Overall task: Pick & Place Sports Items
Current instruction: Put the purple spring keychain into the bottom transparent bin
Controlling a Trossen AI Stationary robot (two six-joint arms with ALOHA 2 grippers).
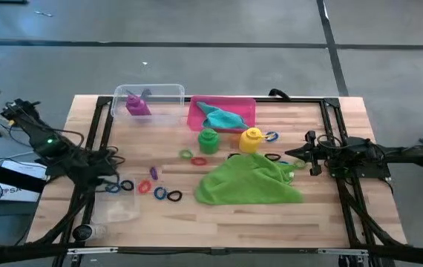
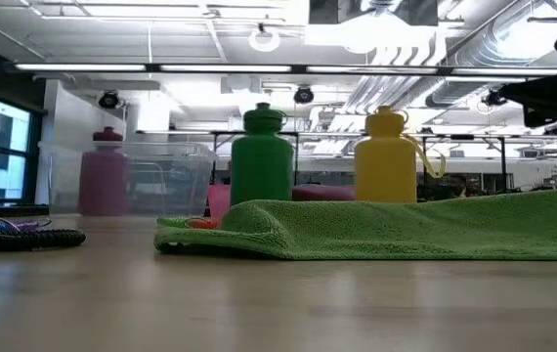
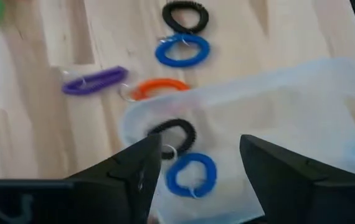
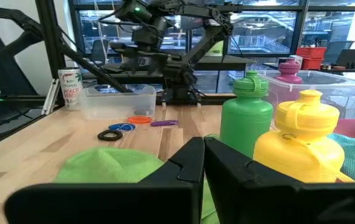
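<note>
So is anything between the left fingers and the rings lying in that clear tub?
Nothing visible. The left gripper hangs open right over the clear tub, and the black ring and blue ring inside lie uncovered.

A wooden desk (image 1: pixel 323 215) fills the middle of the high view. On it, upper centre, sit a clear tub (image 1: pixel 165 95) and a pink tray (image 1: pixel 247 107). Below them stand a green bottle (image 1: pixel 208 139) and a yellow bottle (image 1: pixel 251 139). A green cloth (image 1: pixel 248 183) lies right of centre, coloured rings (image 1: pixel 159 191) to its left, and a second clear tub (image 1: pixel 116 209) at lower left.
</note>
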